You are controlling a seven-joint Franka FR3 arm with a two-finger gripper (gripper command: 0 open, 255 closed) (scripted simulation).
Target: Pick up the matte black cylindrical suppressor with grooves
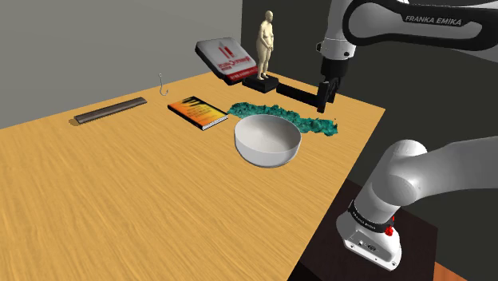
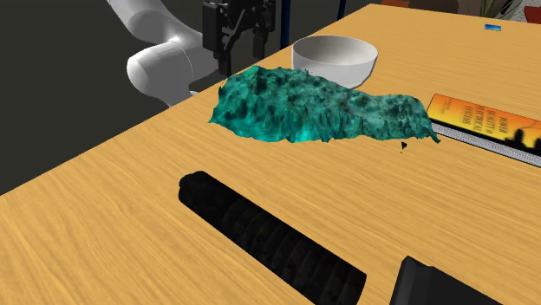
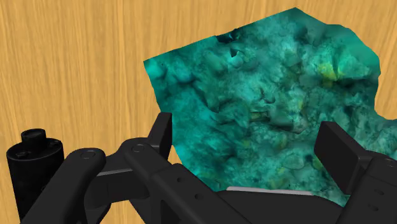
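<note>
Mat (image 2: 321,108) btwn suppressor (image 2: 269,238) & bowl (image 2: 334,71); book (image 2: 485,117) beside mat; pincer (image 3: 251,137) over mat.

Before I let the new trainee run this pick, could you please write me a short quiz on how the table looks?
1. True or false: the jaws are shut on the black grooved suppressor.
2. In the wrist view, what shows between the jaws? A) a white bowl B) the rough teal sheet C) an orange book
3. Short answer: is the suppressor standing upright or lying on its side on the wooden table?
Key: 1 false, the jaws stand open, clasping nothing. 2 B. 3 Lying on its side.
</note>
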